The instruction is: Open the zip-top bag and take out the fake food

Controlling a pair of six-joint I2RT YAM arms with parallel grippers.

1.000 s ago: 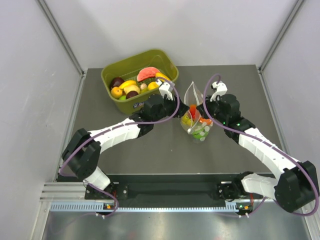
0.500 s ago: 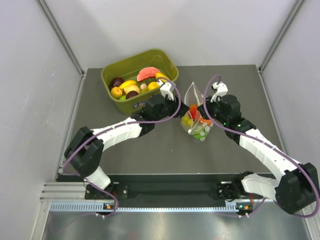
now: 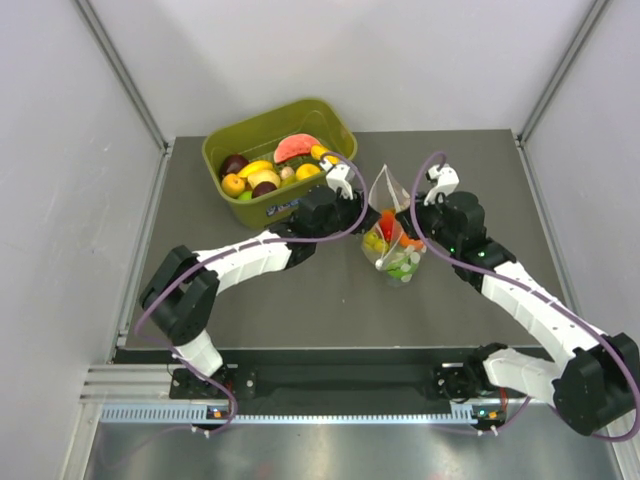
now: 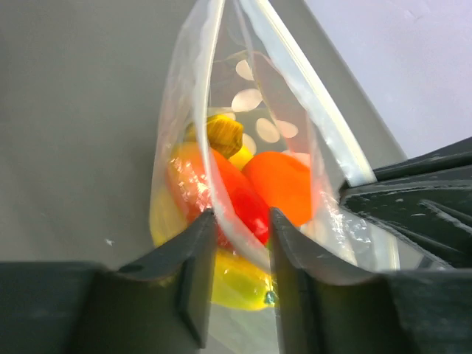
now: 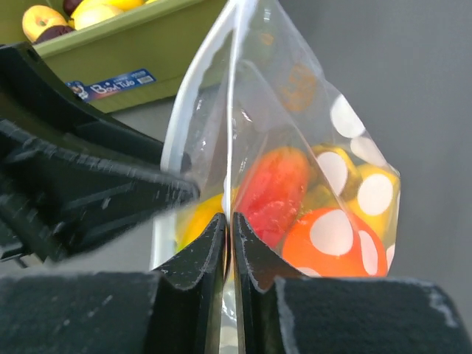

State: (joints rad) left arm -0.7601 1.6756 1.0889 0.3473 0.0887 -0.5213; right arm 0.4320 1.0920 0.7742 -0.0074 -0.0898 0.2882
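Observation:
The zip-top bag stands upright on the grey table, top pulled up, white dots low on it. Inside is the fake food: a red piece, an orange piece and yellow pieces. My left gripper is at the bag's left side; in the left wrist view its jaws stand apart with one wall of the bag passing between them. My right gripper is at the bag's right side, shut on a thin wall of the bag.
An olive-green tub with a watermelon slice, dark fruits and other toy food stands at the back left, close behind my left gripper; its front wall shows in the right wrist view. White walls enclose the table.
My left arm has moved down a little, keeping its gripper at the bag's left wall. The right gripper has kept its hold and shifted slightly.

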